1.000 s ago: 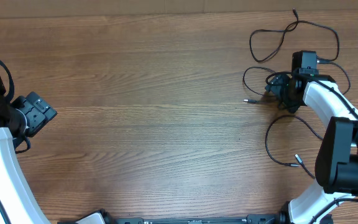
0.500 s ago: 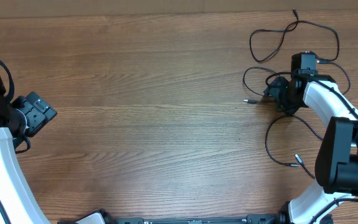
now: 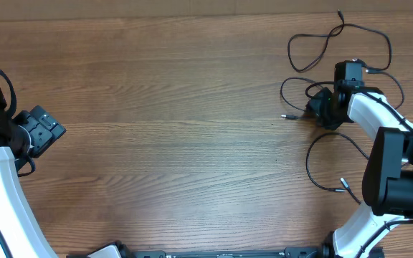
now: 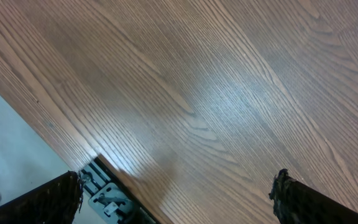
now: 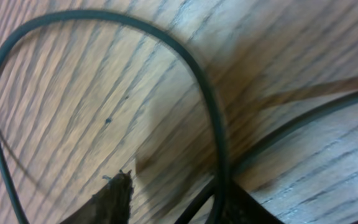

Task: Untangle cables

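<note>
Several thin black cables (image 3: 390,44) lie in loose loops at the table's far right, with small plug ends (image 3: 284,115) pointing left and another plug (image 3: 344,184) nearer the front. My right gripper (image 3: 320,107) is down in the middle of the loops. In the right wrist view a cable (image 5: 210,99) arches over the wood and runs down against the inner side of the right finger, crossing a second cord there. My right gripper (image 5: 176,200) shows a cable between its fingertips. My left gripper (image 3: 49,129) hovers wide open at the far left, holding nothing (image 4: 178,196).
The wooden table (image 3: 178,107) stretches between the two arms. In the left wrist view the table's edge and a metal bracket (image 4: 107,199) sit below the left finger. The right arm's white links (image 3: 378,122) lie over part of the cable loops.
The right gripper's jaws have narrowed around the cable and the wrist has dropped slightly toward the table. The left arm has not moved.
</note>
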{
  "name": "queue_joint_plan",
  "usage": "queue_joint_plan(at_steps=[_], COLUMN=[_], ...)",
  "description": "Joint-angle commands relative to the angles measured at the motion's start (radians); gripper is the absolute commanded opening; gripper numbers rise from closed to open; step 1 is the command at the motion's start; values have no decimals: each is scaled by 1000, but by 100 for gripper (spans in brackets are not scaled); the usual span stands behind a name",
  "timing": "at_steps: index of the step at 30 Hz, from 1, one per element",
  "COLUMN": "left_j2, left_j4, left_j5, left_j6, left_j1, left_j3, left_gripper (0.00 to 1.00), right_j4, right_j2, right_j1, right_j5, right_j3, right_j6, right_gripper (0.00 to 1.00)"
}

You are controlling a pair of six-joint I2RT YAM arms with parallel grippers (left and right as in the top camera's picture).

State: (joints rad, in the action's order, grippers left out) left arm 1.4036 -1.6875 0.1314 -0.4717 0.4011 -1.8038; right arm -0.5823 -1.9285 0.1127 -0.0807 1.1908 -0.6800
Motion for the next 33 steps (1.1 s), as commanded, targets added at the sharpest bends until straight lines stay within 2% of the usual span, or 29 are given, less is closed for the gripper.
queue_joint_plan(at_steps=[1, 3, 10, 21, 26, 28, 29, 32, 33], left_j2=[2, 2, 2, 2, 2, 2, 2, 2, 2], left_j4=[-2, -2, -2, -2, -2, -2, -2, -2, -2], left_j5=[-1, -1, -1, -1, -1, -1, -1, -1, -1], left_j6=[-15, -15, -15, -15, -15, -15, -15, -15, -15], left_j1=[4, 4, 4, 4, 4, 4, 4, 4, 4], left_j3=[4, 4, 4, 4, 4, 4, 4, 4, 4], left_gripper=[100, 100, 99, 100, 100, 100, 100, 100, 99], right_j4=[2, -2, 20, 109, 111, 110, 110, 105, 100], right_j2=[-20, -20, -20, -20, -20, -20, -20, -20, -20], right_j1=[26, 45, 106, 108, 105, 107, 107, 107, 107], right_j5=[-8, -16, -31, -206, -205, -205, -205, -205, -205], right_j3=[23, 37, 52, 52, 52, 52, 52, 52, 52], right_j6=[-4, -4, 4, 26, 26, 26, 26, 26, 27], right_gripper=[37, 25, 6, 5, 18, 29, 38, 50, 58])
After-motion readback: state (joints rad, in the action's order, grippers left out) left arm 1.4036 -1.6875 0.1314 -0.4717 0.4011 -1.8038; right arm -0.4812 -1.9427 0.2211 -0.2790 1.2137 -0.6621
